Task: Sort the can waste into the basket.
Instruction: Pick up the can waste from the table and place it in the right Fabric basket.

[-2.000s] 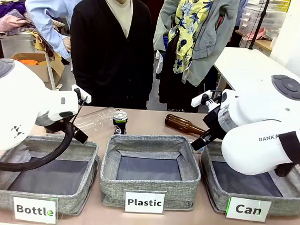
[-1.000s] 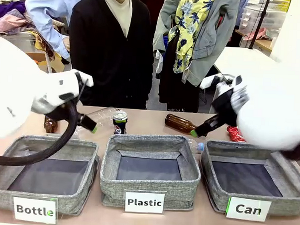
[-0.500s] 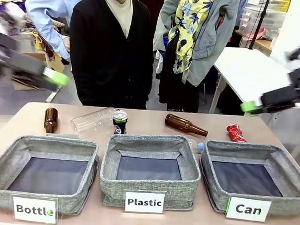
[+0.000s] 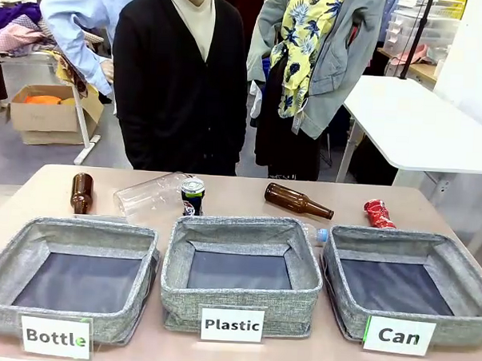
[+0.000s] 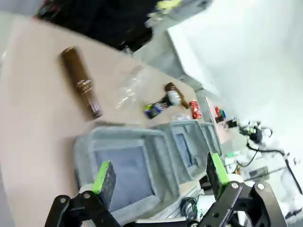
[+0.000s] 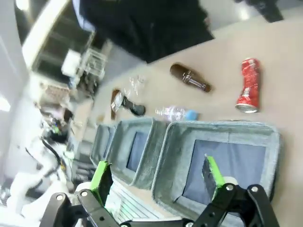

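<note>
Red can (image 6: 249,91) lies on tabletop (image 6: 284,56), ahead-right of right tool (image 6: 156,175), just past basket (image 6: 222,128). Right tool, left tool (image 5: 160,174): fingers apart, empty. Suggest: descend over can, span crushed waist, close firmly.

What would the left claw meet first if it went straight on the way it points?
Probably the Bottle basket, framed between the fingers of the open left claw; depth is unclear.

Front camera faces across the table (image 4: 237,196); both wrist cameras, high and tilted, share the baskets (image 4: 243,226).
</note>
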Tool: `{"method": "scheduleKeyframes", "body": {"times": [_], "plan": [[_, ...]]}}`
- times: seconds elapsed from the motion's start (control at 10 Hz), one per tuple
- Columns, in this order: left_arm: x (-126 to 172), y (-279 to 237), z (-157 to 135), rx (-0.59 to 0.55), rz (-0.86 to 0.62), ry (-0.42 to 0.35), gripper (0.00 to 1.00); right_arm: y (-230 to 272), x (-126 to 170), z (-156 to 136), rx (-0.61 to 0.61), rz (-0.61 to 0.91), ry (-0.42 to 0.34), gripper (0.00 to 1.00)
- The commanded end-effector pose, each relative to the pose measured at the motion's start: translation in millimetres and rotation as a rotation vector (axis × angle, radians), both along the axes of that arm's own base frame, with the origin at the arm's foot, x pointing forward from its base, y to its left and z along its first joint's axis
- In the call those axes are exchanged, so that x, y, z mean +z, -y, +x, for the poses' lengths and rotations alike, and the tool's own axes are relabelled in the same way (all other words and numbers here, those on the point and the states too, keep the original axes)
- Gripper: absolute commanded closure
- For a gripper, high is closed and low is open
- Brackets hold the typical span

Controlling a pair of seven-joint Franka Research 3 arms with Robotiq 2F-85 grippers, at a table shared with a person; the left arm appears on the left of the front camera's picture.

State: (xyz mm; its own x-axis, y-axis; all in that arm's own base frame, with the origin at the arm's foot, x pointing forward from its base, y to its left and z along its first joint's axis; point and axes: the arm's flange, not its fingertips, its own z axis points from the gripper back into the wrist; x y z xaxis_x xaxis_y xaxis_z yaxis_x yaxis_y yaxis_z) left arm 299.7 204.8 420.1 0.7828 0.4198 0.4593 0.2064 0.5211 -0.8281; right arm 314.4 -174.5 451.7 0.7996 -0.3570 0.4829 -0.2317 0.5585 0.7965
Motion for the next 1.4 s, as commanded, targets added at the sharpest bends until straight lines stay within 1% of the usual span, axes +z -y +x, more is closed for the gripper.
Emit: {"method": "scheduleKeyframes", "body": {"times": [0.0,0.1,0.2,0.3,0.4,0.7,0.8,0.9,1.0,1.1,1.2,1.3], "plan": [[-68.9,48.2,-14.3,-0.023,-0.149,-0.021,0.00,-10.4,-36.7,-27.6,-0.064,0.086,0.031,0.00],[-77.7,54.0,-21.0,0.001,-0.194,0.013,0.00,-4.6,-42.5,-29.7,-0.085,0.112,0.023,0.00],[-77.8,68.9,-20.3,0.049,-0.228,0.028,0.00,-0.7,-48.2,-27.4,-0.115,0.115,-0.007,0.00],[-70.3,85.9,-18.0,0.092,-0.221,0.074,0.00,26.2,-22.3,-9.2,-0.088,0.093,-0.006,0.00],[-65.5,-0.5,9.0,0.043,-0.190,-0.025,0.00,26.2,-22.3,-9.2,-0.088,0.093,-0.006,0.00],[-65.5,-0.5,9.0,0.043,-0.190,-0.025,0.00,26.2,-22.3,-9.2,-0.088,0.093,-0.006,0.00],[-65.5,-0.5,9.0,0.043,-0.190,-0.025,0.00,22.9,-23.8,-9.3,-0.086,0.091,-0.043,0.00],[-65.5,-0.5,9.0,0.043,-0.190,-0.025,0.00,5.8,-5.6,0.1,-0.134,-0.044,-0.120,0.00],[-65.5,-0.5,9.0,0.043,-0.190,-0.025,0.00,-15.3,18.0,14.2,-0.118,-0.154,-0.148,0.00],[-65.5,-0.5,9.0,0.043,-0.190,-0.025,0.00,-44.2,40.7,35.5,-0.100,-0.304,-0.201,0.00],[-65.5,-0.5,9.0,0.043,-0.190,-0.025,0.00,-76.1,56.4,62.0,-0.087,-0.460,-0.255,0.00],[-65.5,-0.5,9.0,0.043,-0.190,-0.025,0.00,-112.5,63.6,95.7,-0.067,-0.595,-0.305,0.00]]}}
